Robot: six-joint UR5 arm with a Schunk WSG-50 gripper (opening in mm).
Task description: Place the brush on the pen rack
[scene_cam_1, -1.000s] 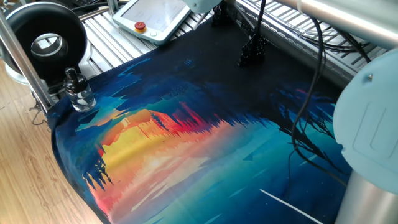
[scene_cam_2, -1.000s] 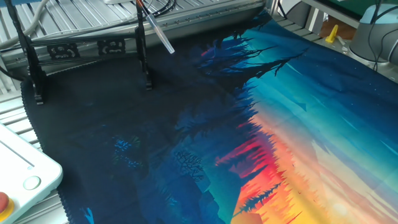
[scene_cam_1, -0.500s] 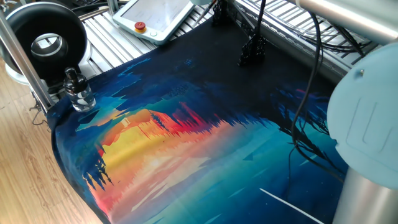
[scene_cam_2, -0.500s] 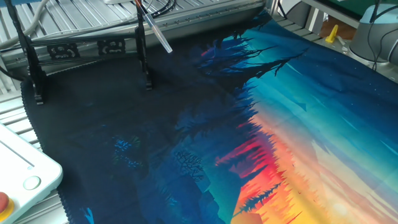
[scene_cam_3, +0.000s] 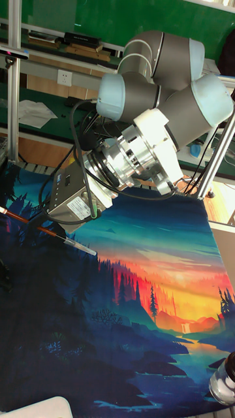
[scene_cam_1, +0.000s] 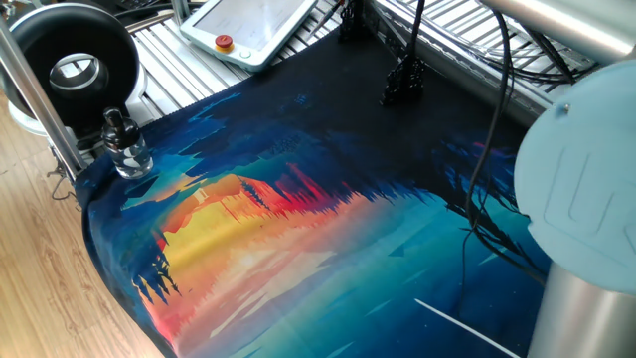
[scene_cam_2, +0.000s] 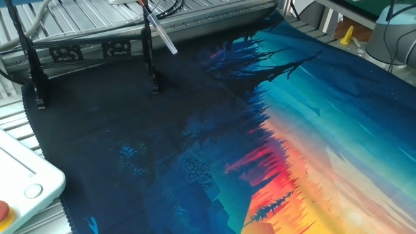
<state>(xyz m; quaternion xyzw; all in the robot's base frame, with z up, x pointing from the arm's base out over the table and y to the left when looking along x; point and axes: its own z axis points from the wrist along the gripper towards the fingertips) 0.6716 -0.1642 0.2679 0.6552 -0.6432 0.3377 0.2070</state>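
Observation:
The brush [scene_cam_2: 162,36] hangs tilted in the air over the dark end of the mat, silvery tip pointing down, with a reddish section higher up. In the tall fixed view the brush [scene_cam_3: 72,243] slants just under the grey block at the arm's end, where my gripper [scene_cam_3: 40,226] is shut on it; the fingers hardly show. The pen rack [scene_cam_1: 404,82], small, black and jagged on top, stands on the dark far part of the mat. In the other fixed view the brush crosses a thin black upright [scene_cam_2: 153,71], close to it.
A clear glass bottle [scene_cam_1: 126,149] stands at the mat's left corner. A long white rod [scene_cam_1: 462,326] lies near the front. Past the mat are a teach pendant [scene_cam_1: 248,25], a second black upright [scene_cam_2: 32,65], cables [scene_cam_1: 487,199], and the arm's big joint [scene_cam_1: 576,189] at the right.
The arm's joint has swung further left into one fixed view. The brush has shifted slightly left and up near the black upright.

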